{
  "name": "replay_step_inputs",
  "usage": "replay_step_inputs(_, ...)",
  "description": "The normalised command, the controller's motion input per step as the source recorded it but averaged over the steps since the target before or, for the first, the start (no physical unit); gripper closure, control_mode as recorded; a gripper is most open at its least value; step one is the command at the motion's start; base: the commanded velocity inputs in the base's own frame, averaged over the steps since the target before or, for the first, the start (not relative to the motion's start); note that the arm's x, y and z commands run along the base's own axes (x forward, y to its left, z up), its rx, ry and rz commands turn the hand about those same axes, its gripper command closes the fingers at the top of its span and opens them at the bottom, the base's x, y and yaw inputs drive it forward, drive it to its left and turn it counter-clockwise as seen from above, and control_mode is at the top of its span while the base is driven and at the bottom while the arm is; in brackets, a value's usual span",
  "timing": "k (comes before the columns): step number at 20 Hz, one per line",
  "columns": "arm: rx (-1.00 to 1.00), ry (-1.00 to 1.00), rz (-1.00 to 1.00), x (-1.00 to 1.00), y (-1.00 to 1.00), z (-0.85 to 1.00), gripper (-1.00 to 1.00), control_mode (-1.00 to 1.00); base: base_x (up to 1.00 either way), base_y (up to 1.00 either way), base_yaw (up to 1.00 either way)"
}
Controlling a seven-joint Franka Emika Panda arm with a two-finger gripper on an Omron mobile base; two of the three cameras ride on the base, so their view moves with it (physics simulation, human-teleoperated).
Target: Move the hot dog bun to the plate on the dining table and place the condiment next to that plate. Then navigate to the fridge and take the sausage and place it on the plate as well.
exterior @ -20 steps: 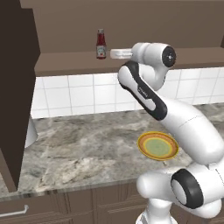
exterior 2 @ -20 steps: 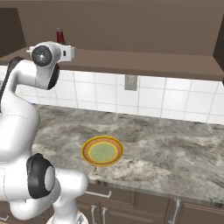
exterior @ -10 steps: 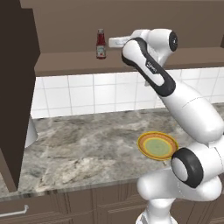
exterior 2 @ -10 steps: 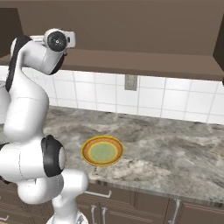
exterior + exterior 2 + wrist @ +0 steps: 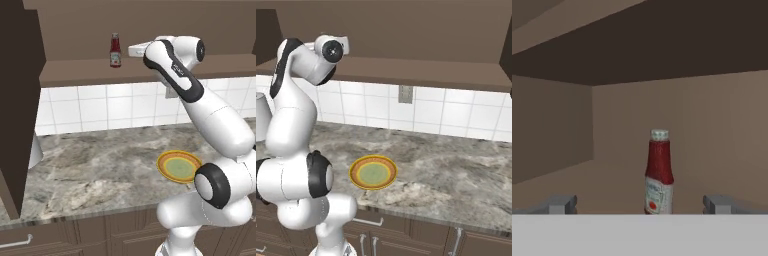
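The condiment [image 5: 115, 50], a slim red ketchup bottle with a pale cap and white label, stands upright on a brown wall shelf [image 5: 75, 72]. My gripper [image 5: 131, 50] is up at shelf level, just right of the bottle and pointing at it. In the hand view the bottle [image 5: 659, 172] stands ahead, slightly right of centre, between my gripper's [image 5: 640, 205] wide-apart fingertips [image 5: 562, 204], which are open and hold nothing. The bottle is still beyond the tips. The hot dog bun, the dining table, the fridge and the sausage are out of view.
Below the shelf runs a marble counter [image 5: 100, 170] with brown cabinets and a white tiled wall. A yellow plate with a greenish centre [image 5: 179, 166] [image 5: 373, 172] lies on it. A tall dark cabinet [image 5: 20, 100] bounds the left side, beside a white object [image 5: 35, 150].
The arm has swung up and left, bringing the hand slightly higher at shelf height, close to the ketchup bottle. The jaws stayed open.
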Motion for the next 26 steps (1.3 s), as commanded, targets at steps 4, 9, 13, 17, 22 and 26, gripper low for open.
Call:
replay_step_inputs(4,-0.01,0.03,0.0,0.3,0.02,0.0,-1.0,-1.0,0.0,0.0,0.0)
replay_step_inputs(9,0.0,0.07,0.0,0.31,0.01,0.0,-1.0,-1.0,0.0,0.0,0.0)
replay_step_inputs(13,-0.02,0.11,0.0,0.28,0.1,0.0,-1.0,-1.0,0.0,0.0,0.0)
replay_step_inputs(17,-0.03,0.11,-0.03,0.22,0.26,0.08,-1.0,-1.0,0.0,0.0,0.0)
replay_step_inputs(22,-0.08,0.07,-0.04,0.21,0.32,0.17,-1.0,-1.0,0.0,0.0,0.0)
replay_step_inputs(26,-0.16,-0.03,0.0,0.25,0.1,0.01,-1.0,-1.0,0.0,0.0,0.0)
